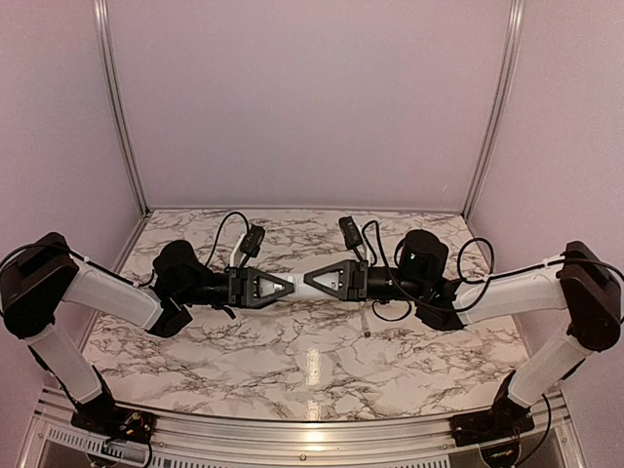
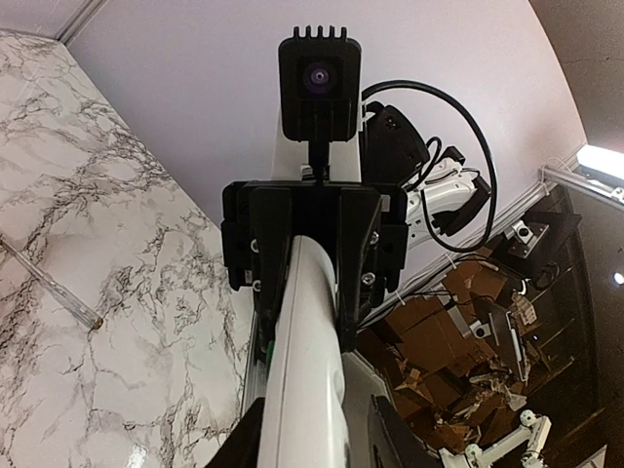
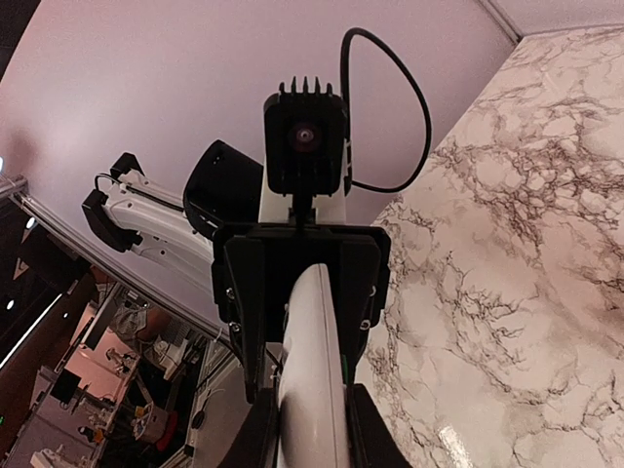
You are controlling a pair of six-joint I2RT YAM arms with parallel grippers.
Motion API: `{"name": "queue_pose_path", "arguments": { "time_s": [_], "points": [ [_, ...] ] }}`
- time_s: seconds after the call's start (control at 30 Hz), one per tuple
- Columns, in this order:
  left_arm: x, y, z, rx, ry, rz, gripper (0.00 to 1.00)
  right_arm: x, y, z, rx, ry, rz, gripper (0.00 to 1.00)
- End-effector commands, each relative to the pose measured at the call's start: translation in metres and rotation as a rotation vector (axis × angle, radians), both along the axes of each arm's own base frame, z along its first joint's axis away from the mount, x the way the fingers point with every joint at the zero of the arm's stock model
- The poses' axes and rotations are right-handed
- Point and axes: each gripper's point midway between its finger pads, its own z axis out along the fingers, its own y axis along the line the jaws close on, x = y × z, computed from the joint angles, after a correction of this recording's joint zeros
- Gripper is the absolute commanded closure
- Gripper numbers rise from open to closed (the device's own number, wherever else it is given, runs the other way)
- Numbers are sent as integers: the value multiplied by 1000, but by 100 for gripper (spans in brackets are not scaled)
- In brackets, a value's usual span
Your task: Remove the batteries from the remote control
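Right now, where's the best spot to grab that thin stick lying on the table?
Probably around its middle, coming straight down from above. The stick lies flat on the table, long and thin, so fingers should close across it.

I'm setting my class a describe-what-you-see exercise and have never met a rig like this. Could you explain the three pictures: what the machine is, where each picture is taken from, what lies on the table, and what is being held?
The machine is two robot arms bolted at the near edge of a marble-patterned table. The wide picture comes from a fixed camera above and behind them. The other two come from small cameras on the wrists. Each looks along its own fingers at the opposite arm, whose wrist camera looks back.

The left arm's fingers and the right arm's fingers meet mid-table. Each pair is closed on one end of a slim white remote control, which they hold above the surface. On the table I can make out a thin stick. No batteries show in any view.
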Motion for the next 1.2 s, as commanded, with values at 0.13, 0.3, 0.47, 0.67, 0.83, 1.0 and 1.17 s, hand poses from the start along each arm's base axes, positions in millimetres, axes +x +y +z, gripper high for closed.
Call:
{"name": "queue_pose_path", "arguments": {
  "time_s": [0.13, 0.3, 0.47, 0.67, 0.83, 1.0, 1.17],
  "points": [
    [1, -3, 12, -25, -37, -9, 65, 2, 3, 17, 27, -48, 12, 100],
    [2, -4, 10, -17, -33, -6, 76, 0, 4, 18, 27, -46, 23, 100],
    [5, -5, 8, -8, -31, 4, 96, 0, 4, 17, 19, -57, 22, 100],
    [6, -2, 10, -10, -29, 25, 100, 16, 2, 10, -78, -91, -64, 81],
    [6, -1, 10, -16, -29, 37, 100, 31, 1, 11, -145, -121, -135, 52],
    [10, -3, 4, 5, -27, 49, 100, 39, -2, 11, -196, -138, -167, 31],
    [17, -4, -3, 31, -25, 82, 100, 45, -10, 22, -232, -174, -206, 8]
  ]
}}
